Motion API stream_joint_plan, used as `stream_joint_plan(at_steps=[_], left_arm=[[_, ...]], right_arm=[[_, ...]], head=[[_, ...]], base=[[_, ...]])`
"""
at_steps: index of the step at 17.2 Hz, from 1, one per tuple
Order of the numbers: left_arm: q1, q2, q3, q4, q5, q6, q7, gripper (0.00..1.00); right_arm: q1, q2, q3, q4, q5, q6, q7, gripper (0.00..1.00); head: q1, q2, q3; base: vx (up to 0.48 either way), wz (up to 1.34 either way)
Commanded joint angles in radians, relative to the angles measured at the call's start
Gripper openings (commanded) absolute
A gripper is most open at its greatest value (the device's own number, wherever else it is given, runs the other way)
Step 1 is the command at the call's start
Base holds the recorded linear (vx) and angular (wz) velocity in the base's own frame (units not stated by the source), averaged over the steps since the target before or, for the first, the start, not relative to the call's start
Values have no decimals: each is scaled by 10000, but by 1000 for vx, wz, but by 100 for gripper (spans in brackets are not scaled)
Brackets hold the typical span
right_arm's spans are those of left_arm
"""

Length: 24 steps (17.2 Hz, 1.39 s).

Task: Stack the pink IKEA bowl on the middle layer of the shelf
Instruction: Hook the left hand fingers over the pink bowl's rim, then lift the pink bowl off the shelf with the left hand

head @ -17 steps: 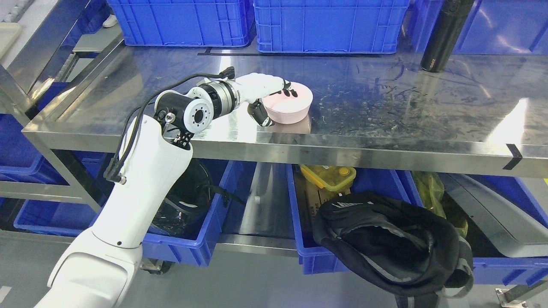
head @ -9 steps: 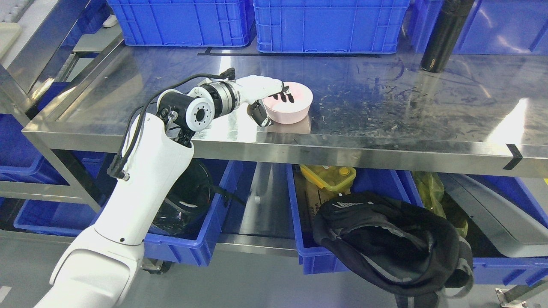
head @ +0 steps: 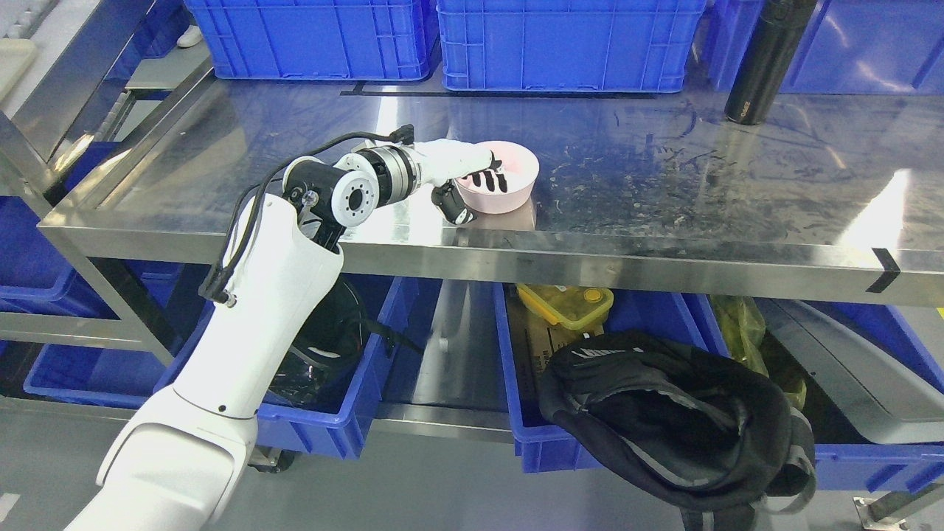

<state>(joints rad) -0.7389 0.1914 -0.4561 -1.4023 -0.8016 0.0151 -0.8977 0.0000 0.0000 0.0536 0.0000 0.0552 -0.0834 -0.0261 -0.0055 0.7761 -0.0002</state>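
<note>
A pink bowl (head: 515, 184) stands upright on the steel shelf layer (head: 664, 192), near its front edge. My left hand (head: 472, 193) reaches in from the lower left and sits on the bowl's left rim. Its black-tipped fingers (head: 488, 179) are curled down inside the bowl, while the thumb (head: 453, 209) presses against the outer wall. The rim is pinched between them and the bowl rests on the steel. My right arm does not show.
Blue crates (head: 560, 44) line the back of the shelf, and a black bottle (head: 763, 59) stands at the back right. Below, blue bins hold a black bag (head: 664, 413) and a yellow lidded box (head: 566, 304). A steel frame post rises at the left.
The left hand's fingers, stretched flat over the bowl before, have curled down into it while the hand came down slightly. The bowl has stayed in place.
</note>
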Motion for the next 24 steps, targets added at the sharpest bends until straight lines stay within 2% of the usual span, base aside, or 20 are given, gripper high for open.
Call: stream_joint_plan(at_steps=[1, 5, 7, 9, 13, 16, 21, 24], left_arm=[[-97, -380, -41, 662, -114, -365, -88, 22], [-143, -411, 218, 677, -115, -884, -119, 5], [-128, -426, 616, 692, -115, -1162, -119, 1], [-128, -457, 1152, 632, -99, -1408, -58, 0], [-82, -916, 2869, 157, -23, -2847, -43, 0], [40, -1545, 3837, -333, -7, -3142, -43, 1], [133, -1561, 4744, -841, -7, -4766, -104, 1], [561, -1607, 4929, -1148, 23, -5075, -150, 1]], right_arm=[[230, -175, 1, -175, 1, 6, 0, 100], [230, -175, 1, -175, 1, 6, 0, 100], [230, -175, 1, -175, 1, 6, 0, 100], [230, -175, 1, -175, 1, 6, 0, 100], [230, -175, 1, -175, 1, 6, 0, 100], [230, -175, 1, -175, 1, 6, 0, 100], [230, -175, 1, -175, 1, 6, 0, 100], [230, -175, -14, -175, 1, 6, 0, 100]], head=[[0, 0, 0], [0, 0, 0], [0, 0, 0], [0, 0, 0], [0, -1, 0], [0, -1, 0], [0, 0, 0], [0, 0, 0]], base=[[0, 0], [0, 0], [0, 0], [0, 0], [0, 0], [0, 0], [0, 0], [0, 0]])
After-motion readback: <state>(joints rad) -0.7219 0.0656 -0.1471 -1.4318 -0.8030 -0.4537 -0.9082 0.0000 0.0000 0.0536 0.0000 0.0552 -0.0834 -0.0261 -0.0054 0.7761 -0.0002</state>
